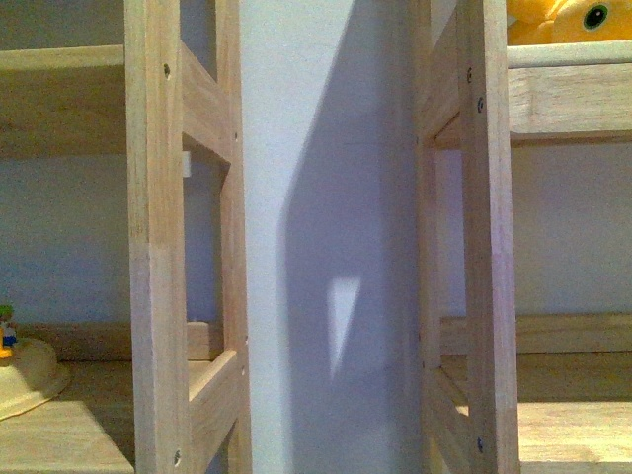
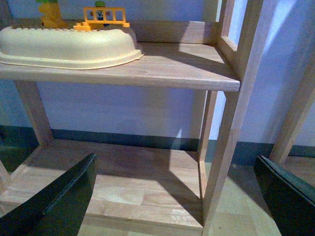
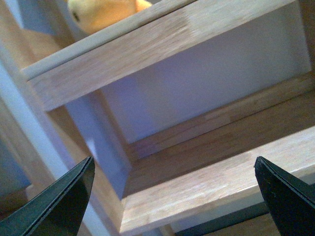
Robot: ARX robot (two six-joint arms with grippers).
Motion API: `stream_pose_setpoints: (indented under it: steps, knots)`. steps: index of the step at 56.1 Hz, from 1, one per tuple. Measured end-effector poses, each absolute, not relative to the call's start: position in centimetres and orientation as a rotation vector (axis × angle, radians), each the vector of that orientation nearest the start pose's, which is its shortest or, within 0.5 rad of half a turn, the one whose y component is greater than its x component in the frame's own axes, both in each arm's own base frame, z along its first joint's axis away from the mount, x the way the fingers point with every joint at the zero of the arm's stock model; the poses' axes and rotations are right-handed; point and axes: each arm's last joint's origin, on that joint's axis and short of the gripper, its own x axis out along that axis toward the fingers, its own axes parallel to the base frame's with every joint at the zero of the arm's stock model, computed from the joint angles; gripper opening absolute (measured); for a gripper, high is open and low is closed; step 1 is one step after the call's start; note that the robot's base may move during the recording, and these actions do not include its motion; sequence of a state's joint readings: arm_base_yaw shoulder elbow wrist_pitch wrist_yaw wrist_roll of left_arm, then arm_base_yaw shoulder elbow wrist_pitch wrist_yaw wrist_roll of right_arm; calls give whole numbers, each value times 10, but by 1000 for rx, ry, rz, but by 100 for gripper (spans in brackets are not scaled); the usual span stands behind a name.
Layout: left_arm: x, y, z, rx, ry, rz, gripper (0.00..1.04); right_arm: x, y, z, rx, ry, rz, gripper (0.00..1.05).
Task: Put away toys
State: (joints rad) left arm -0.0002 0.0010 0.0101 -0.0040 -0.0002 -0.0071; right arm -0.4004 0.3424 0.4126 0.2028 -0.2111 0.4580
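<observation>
The yellow-orange plush toy (image 1: 565,20) lies on the upper shelf of the right wooden rack, only partly in the front view, its black eye showing. The right wrist view catches the same toy (image 3: 101,12) on that shelf, well above my right gripper (image 3: 177,196). That gripper is open, its dark fingers wide apart with nothing between them, facing the lower shelves of the rack. My left gripper (image 2: 179,196) is open too and holds nothing; it points at the bottom shelf of the left rack. Neither arm shows in the front view.
A cream dome-shaped item (image 2: 69,44) with a small colourful figure (image 2: 101,14) sits on the left rack's middle shelf (image 2: 187,73); its edge (image 1: 25,380) shows in the front view. Wooden uprights (image 1: 158,237) (image 1: 489,237) flank a white wall strip (image 1: 326,237).
</observation>
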Motion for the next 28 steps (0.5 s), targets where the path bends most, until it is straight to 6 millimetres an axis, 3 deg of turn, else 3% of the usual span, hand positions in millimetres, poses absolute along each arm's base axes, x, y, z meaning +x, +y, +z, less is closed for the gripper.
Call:
stream_pose_setpoints:
  steps: [28]
  knots:
    - [97, 0, 166, -7, -5, 0, 98, 99, 5, 195, 327, -70, 98, 98]
